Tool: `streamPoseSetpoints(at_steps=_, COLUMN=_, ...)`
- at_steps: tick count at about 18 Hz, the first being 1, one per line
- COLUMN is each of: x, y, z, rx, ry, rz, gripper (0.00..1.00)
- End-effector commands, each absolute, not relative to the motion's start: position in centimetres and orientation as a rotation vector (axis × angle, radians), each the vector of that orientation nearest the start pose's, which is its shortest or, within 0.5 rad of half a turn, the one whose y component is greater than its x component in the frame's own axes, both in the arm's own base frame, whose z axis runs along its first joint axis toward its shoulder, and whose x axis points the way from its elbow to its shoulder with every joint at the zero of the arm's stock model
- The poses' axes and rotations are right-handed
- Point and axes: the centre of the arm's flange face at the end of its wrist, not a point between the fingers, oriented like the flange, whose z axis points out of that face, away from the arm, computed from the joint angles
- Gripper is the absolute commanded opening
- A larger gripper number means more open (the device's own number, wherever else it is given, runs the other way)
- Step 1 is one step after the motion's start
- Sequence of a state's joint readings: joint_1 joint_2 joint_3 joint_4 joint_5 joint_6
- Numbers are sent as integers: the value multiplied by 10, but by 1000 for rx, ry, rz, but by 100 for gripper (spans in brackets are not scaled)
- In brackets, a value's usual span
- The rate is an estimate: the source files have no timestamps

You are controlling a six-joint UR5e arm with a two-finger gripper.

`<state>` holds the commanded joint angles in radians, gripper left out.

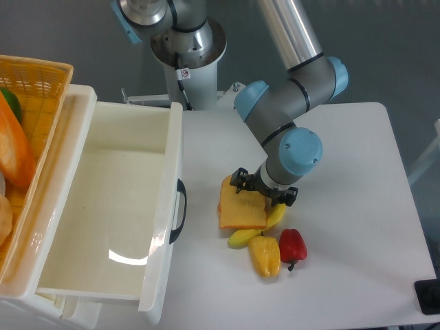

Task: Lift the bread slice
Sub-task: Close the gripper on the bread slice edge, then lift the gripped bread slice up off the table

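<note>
White table (344, 158), bread slice (242, 210), banana (249, 234), two peppers (265, 256), bin (110, 206)

- The gripper (257, 196) sits low over the bread slice's (241, 210) far edge; whether it grips is unclear.
- A banana (256, 229) pokes out at the slice's 5 o'clock.
- A yellow pepper (265, 256) and a red pepper (292, 246) lie on the near side.
- A white bin (110, 206) stands at 9 o'clock.
</note>
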<state>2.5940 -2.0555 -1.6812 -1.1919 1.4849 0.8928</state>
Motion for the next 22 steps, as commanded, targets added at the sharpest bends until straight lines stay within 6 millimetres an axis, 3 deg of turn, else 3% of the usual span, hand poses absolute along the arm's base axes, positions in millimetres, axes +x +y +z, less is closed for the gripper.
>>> streamPoseSetpoints(at_steps=2, x=-437, y=433, z=200, rx=-3169, ry=-212, rz=-359, gripper=100)
streamPoseSetpoints(at_steps=4, x=-437, y=433, z=200, rx=-3170, ry=-212, rz=-361, gripper=91)
streamPoseSetpoints(at_steps=12, x=-436, y=434, z=202, rx=-3166, ry=-210, rz=-363, gripper=1)
streamPoseSetpoints(at_steps=18, x=-440, y=437, z=217, rx=-3157, ry=-205, rz=-331, gripper=0)
streamPoseSetpoints(at_steps=22, x=-446, y=448, z=275, rx=-3132, ry=-87, rz=-252, gripper=0)
